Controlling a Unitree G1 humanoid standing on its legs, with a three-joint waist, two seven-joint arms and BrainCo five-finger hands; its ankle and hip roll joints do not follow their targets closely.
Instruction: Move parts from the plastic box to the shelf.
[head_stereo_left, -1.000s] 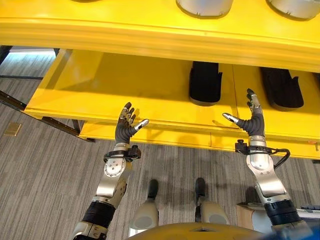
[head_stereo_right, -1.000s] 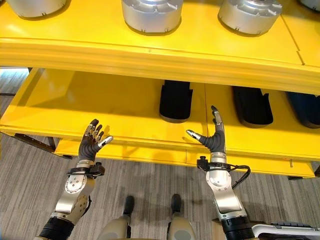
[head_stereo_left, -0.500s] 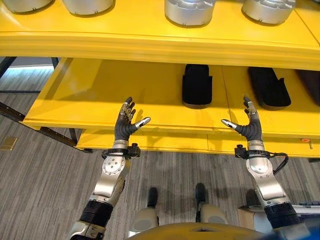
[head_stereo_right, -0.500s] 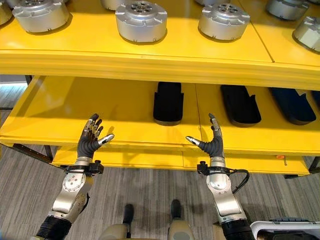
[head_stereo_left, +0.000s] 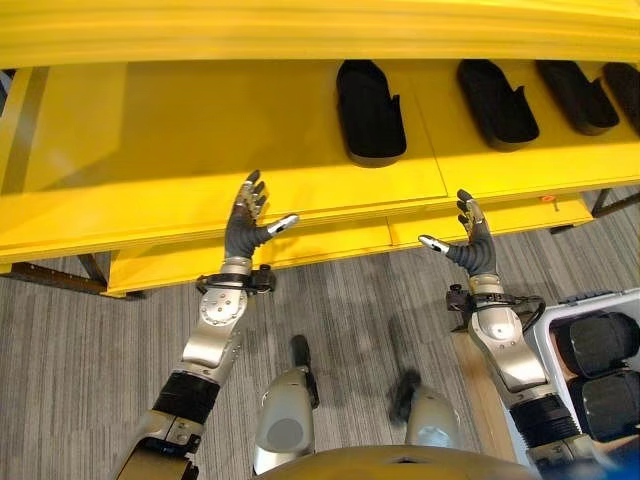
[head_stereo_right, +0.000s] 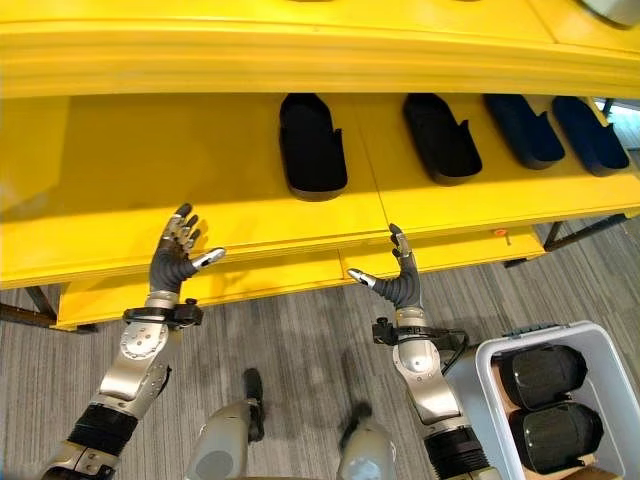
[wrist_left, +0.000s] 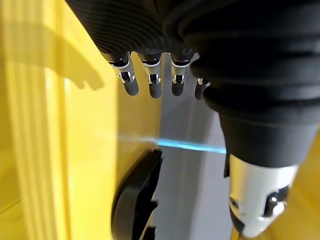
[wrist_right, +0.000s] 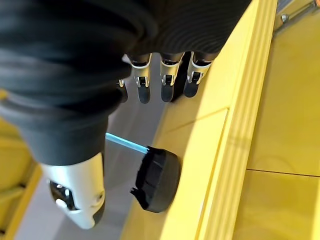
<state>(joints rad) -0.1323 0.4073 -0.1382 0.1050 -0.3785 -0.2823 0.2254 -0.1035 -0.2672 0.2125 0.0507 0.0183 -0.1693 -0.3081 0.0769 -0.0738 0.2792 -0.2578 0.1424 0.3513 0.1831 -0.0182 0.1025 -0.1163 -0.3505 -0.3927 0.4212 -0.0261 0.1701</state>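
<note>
Two hands hang empty before the yellow shelf (head_stereo_left: 200, 190): left hand (head_stereo_left: 243, 232) at 9 o'clock, right hand (head_stereo_left: 470, 246) at 3, fingers straight and spread. Black parts (head_stereo_right: 548, 400) sit in the plastic box (head_stereo_right: 490, 385) at 4 o'clock; others (head_stereo_left: 370, 112) lie on the shelf at 12.
</note>
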